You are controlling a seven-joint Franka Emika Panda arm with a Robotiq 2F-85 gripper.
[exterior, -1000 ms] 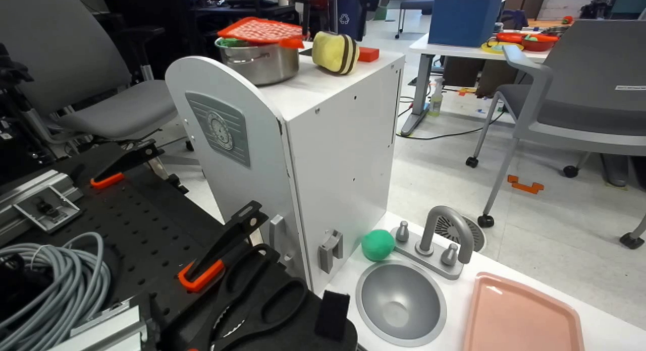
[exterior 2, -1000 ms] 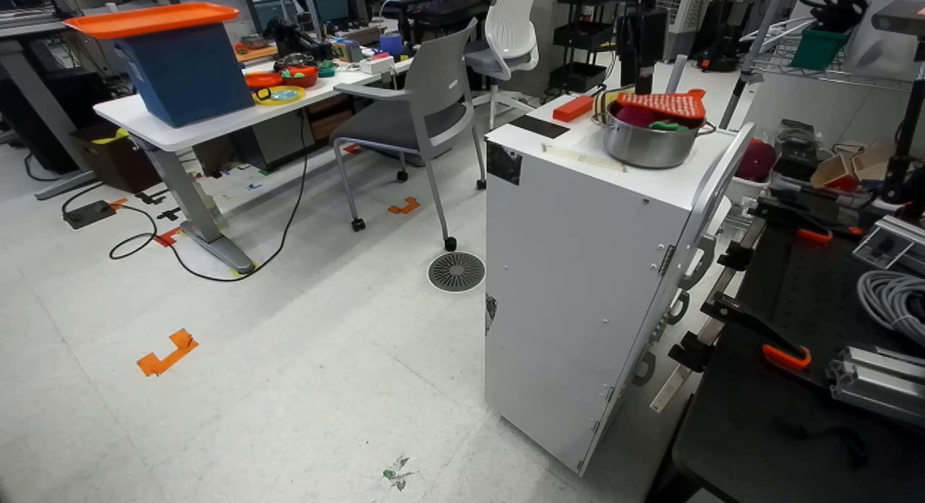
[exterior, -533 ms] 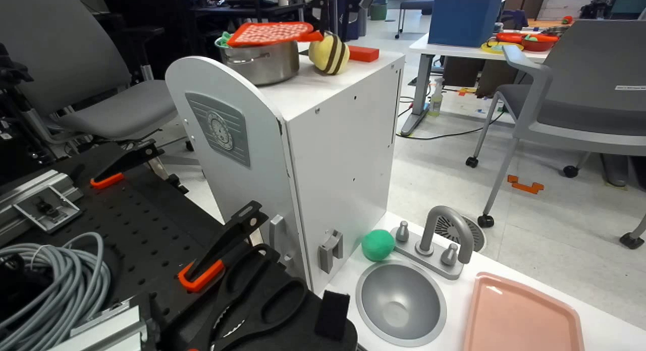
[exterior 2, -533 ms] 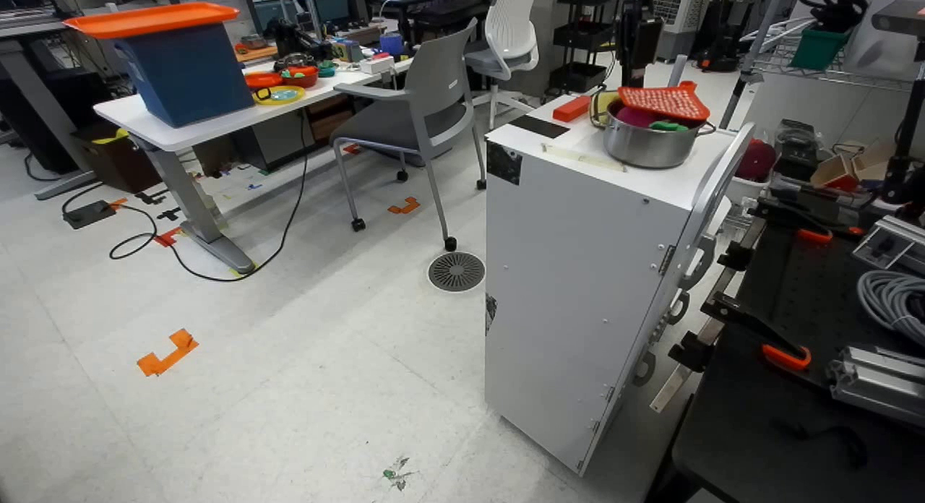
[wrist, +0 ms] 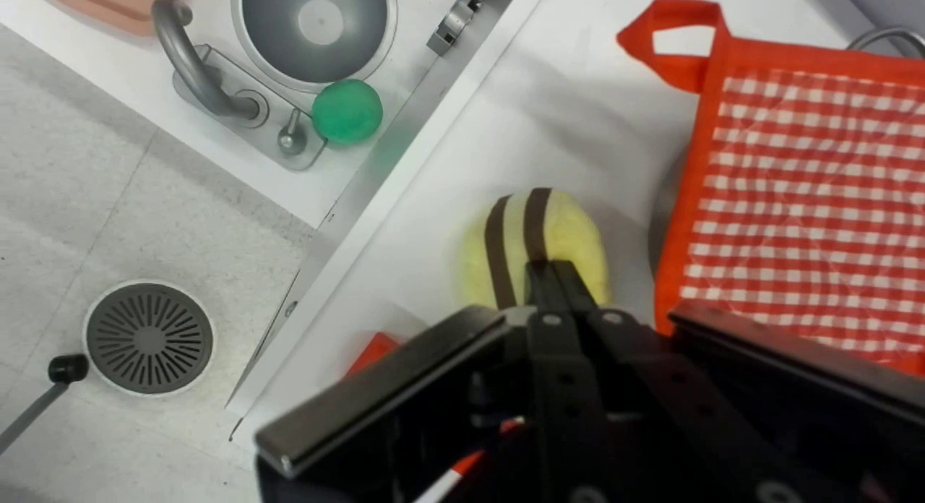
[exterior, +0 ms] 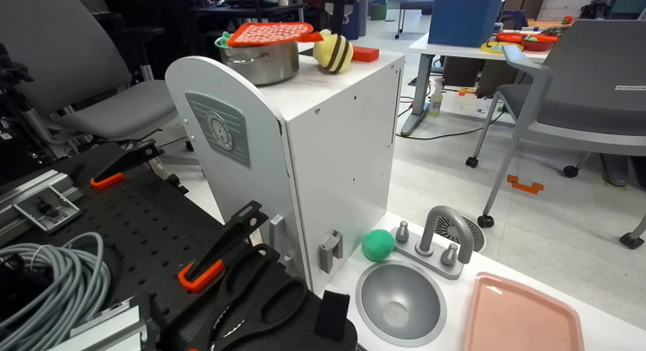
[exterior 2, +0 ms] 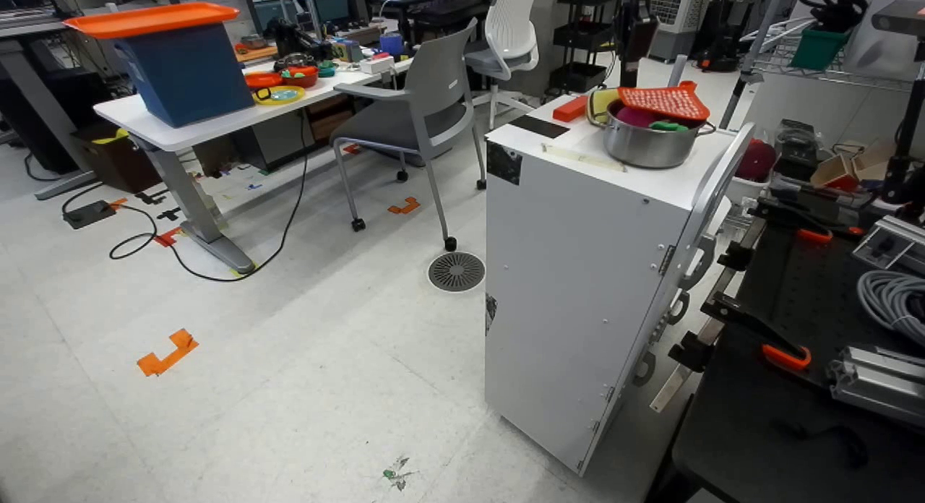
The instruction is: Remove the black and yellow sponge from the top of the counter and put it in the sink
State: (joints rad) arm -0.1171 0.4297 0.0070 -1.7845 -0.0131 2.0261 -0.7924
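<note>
Above the white counter [exterior: 304,91], the gripper [wrist: 551,266] points downward, its two fingers pressed together at the striped yellow sponge [wrist: 514,243] (whether they pinch it, I cannot tell).

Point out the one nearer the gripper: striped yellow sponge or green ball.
The rounded yellow sponge with dark stripes, on the white boxy counter right by the black gripper; the green ball lies lower, beside the round grey sink.
</note>
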